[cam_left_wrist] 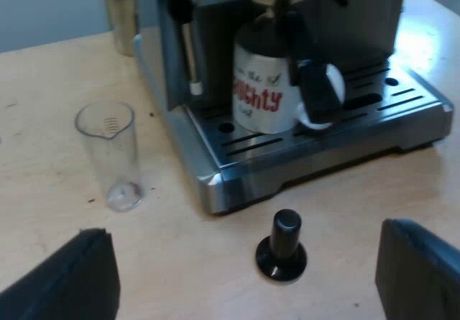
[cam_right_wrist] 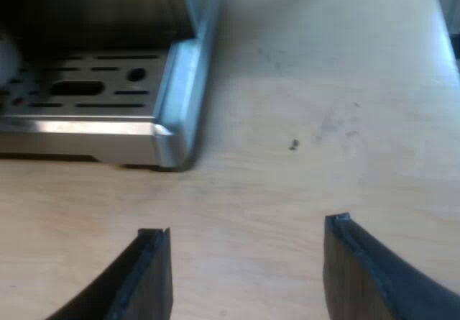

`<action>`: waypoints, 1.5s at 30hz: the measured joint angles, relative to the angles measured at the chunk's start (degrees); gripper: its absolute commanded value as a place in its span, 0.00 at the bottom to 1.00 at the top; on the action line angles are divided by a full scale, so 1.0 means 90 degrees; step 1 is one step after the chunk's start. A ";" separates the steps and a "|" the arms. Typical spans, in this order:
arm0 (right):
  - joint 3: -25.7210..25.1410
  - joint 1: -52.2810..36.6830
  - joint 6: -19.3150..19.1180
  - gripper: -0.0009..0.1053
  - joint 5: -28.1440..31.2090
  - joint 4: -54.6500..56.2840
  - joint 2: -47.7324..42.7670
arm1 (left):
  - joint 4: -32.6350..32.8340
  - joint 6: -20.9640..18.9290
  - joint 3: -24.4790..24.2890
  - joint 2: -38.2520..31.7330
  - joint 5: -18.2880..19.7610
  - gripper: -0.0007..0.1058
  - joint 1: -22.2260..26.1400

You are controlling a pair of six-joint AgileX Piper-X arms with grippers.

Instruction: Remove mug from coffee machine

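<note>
Pale wood table [cam_left_wrist: 43,68], lightly scuffed. A steel jug [cam_left_wrist: 122,14] stands upright beside the espresso machine [cam_left_wrist: 180,61], toward its rear. The measuring glass [cam_left_wrist: 109,154], clear and upright, stands on the wood beside the machine, near its slotted drip tray [cam_left_wrist: 323,144] but not touching it.

The mug [cam_left_wrist: 262,93] stands upright on the drip tray, under the machine's brew head. It is white with red lettering across its side. A dark part runs down at its handle side; that part is the handle of the portafilter in the brew head. Nothing grips the mug.

The tamper [cam_left_wrist: 282,248], with a black knob, stands upright on its base on the table, in front of the drip tray and apart from it.

The left gripper [cam_left_wrist: 244,288] hangs low over the table in front of the machine. Its jaws are spread wide and hold nothing. The tamper stands just ahead of the gap between them.

The right gripper [cam_right_wrist: 246,262] hangs over bare table [cam_right_wrist: 302,83] just off a front corner of the drip tray [cam_right_wrist: 108,129]. Its jaws are spread apart, with nothing between them but wood.
</note>
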 measured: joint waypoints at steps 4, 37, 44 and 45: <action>-0.0222 0.0263 -0.0105 0.47 -0.0348 -0.0235 0.0438 | -0.0258 -0.0015 -0.0100 0.0375 0.0000 0.82 -0.0344; -0.0510 0.4490 0.0223 0.71 0.1151 -0.3151 0.4395 | -0.1757 -0.0028 -0.0117 0.2306 0.0269 0.82 -0.1291; -0.0510 0.4717 0.0515 0.55 0.1273 -0.3852 0.5227 | -0.1757 -0.0028 -0.0117 0.2306 0.0269 0.82 -0.1291; -0.0510 0.4715 0.0527 0.55 0.1299 -0.4032 0.5452 | -0.1757 -0.0028 -0.0117 0.2306 0.0269 0.82 -0.1291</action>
